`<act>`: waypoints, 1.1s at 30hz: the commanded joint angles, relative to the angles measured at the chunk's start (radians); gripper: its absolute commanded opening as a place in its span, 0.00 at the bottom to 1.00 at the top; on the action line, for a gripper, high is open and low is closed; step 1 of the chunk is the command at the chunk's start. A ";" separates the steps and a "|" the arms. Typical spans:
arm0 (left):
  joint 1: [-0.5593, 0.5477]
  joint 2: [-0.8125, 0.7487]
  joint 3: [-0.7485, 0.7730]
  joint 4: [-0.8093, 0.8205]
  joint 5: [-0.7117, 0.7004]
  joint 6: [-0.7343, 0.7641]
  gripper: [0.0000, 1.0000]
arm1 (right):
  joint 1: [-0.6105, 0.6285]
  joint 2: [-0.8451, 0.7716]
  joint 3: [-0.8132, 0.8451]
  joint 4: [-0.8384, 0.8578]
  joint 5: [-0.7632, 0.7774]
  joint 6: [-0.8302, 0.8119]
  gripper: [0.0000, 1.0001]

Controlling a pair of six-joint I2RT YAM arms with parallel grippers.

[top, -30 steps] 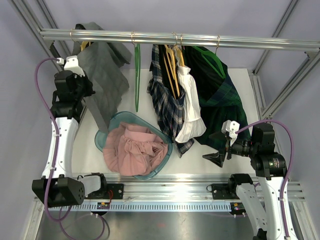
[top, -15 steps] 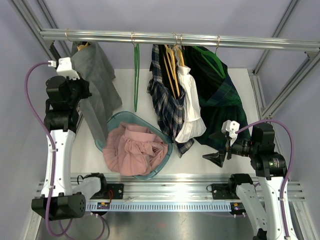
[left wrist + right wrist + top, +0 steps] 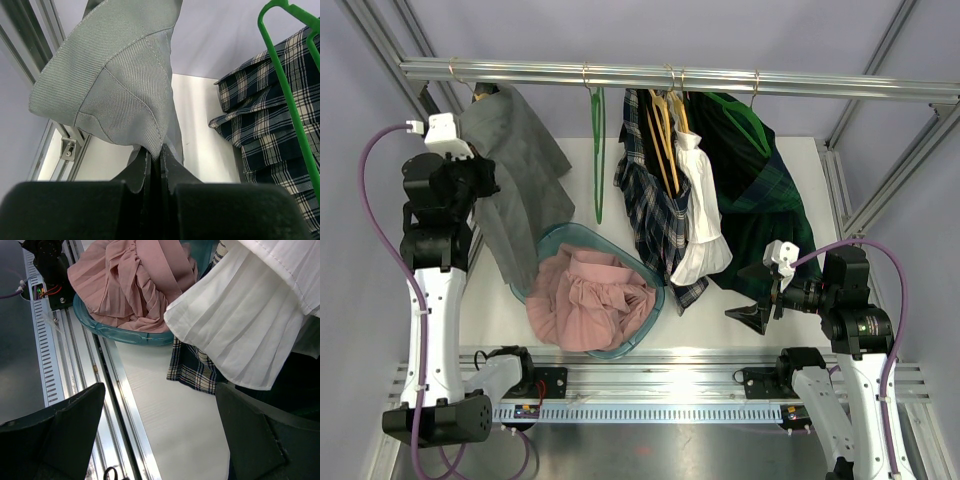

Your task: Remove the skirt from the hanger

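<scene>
Grey skirt (image 3: 520,180) near green hanger (image 3: 598,150)

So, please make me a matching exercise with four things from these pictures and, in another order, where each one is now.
Things:
1. grey skirt
2. pink skirt
3. green hanger
4. white skirt

Places:
A. lies in the tub
B. hangs bare on the rail
C. pinched in the shut left pincer
D. hangs between the plaid skirt and the dark green skirt

Pairs: 1-C, 2-A, 3-B, 4-D
</scene>
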 commanded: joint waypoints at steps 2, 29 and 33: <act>-0.001 0.000 0.149 0.311 0.026 0.006 0.00 | -0.005 0.001 0.004 0.016 -0.014 -0.009 1.00; 0.000 -0.037 -0.073 0.375 -0.020 -0.009 0.00 | -0.008 -0.003 0.004 0.016 -0.009 -0.009 1.00; 0.000 -0.038 -0.150 0.403 -0.025 -0.009 0.08 | -0.008 -0.002 0.004 0.014 -0.009 -0.009 1.00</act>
